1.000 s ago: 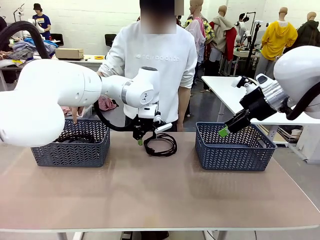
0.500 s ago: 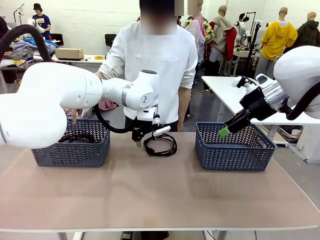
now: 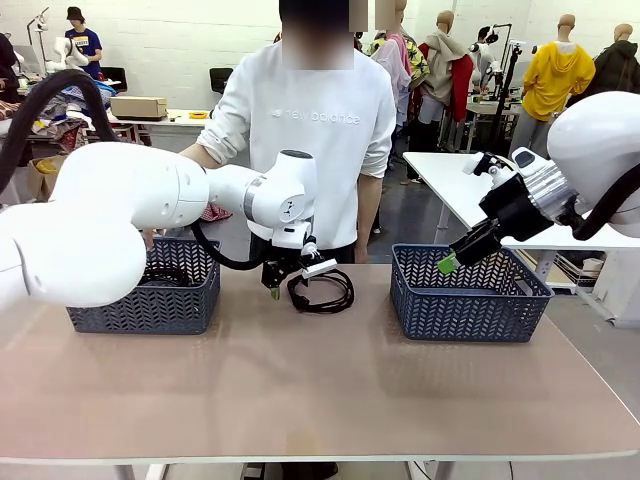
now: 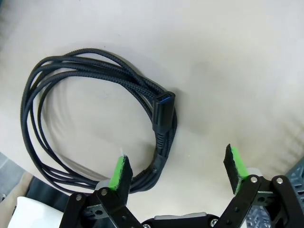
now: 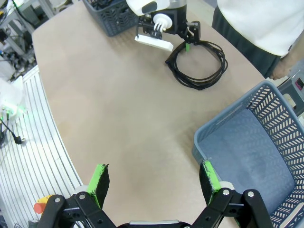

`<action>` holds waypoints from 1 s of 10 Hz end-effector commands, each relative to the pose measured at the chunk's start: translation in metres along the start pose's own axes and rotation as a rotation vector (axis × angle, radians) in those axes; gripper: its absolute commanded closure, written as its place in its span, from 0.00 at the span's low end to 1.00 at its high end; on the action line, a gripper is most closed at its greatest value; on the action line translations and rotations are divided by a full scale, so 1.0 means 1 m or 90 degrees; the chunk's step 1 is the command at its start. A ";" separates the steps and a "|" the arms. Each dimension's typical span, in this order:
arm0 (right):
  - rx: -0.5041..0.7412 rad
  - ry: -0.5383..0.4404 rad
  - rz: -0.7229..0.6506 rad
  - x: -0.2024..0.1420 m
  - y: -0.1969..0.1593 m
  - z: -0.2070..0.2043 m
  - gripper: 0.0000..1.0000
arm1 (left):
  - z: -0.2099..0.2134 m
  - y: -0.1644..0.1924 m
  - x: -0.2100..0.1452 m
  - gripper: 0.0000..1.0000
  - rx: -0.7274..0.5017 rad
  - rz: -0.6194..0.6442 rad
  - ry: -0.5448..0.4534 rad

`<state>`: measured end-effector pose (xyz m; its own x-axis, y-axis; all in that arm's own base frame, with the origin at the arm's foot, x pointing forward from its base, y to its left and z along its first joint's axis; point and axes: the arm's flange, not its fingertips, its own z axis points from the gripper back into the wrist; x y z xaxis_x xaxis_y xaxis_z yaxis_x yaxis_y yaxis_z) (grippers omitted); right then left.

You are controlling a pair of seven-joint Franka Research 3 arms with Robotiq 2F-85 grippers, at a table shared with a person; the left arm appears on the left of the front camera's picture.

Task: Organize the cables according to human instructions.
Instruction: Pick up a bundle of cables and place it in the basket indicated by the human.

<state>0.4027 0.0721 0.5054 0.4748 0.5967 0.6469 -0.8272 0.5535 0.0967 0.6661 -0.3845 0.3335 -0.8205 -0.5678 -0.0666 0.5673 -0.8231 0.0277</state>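
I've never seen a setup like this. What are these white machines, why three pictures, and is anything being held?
Two white robot arms share a table with a person standing across it. One picture looks across from the robot's side; the other two come from cameras on each arm's wrist. The left gripper hangs just above a coiled black cable lying on the table between two grey baskets; its green-padded jaws stand open and hold nothing. The left basket already holds black cable. The right gripper waits, open, near the right basket, whose visible floor is bare.

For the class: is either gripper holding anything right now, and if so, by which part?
Nothing is held. The left gripper stands open over the coiled cable on the table; the right gripper is open and empty.
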 end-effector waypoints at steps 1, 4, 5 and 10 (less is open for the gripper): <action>0.011 -0.019 0.006 0.001 -0.003 0.000 0.00 | 0.001 0.017 -0.012 0.00 -0.015 -0.019 0.008; 0.011 -0.019 0.006 0.001 -0.003 0.000 0.00 | -0.004 0.023 -0.012 0.00 -0.027 -0.033 0.006; 0.011 -0.019 0.006 0.001 -0.003 0.000 0.00 | -0.007 0.024 -0.013 0.00 -0.030 -0.037 0.006; 0.011 -0.019 0.006 0.001 -0.003 0.000 0.00 | -0.015 0.026 -0.019 0.00 -0.031 -0.038 0.003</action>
<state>0.4027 0.0721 0.5054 0.4748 0.5967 0.6469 -0.8273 0.5535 0.0967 0.6825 -0.3903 0.3152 -0.8400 -0.5399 -0.0537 0.5407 -0.8412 0.0007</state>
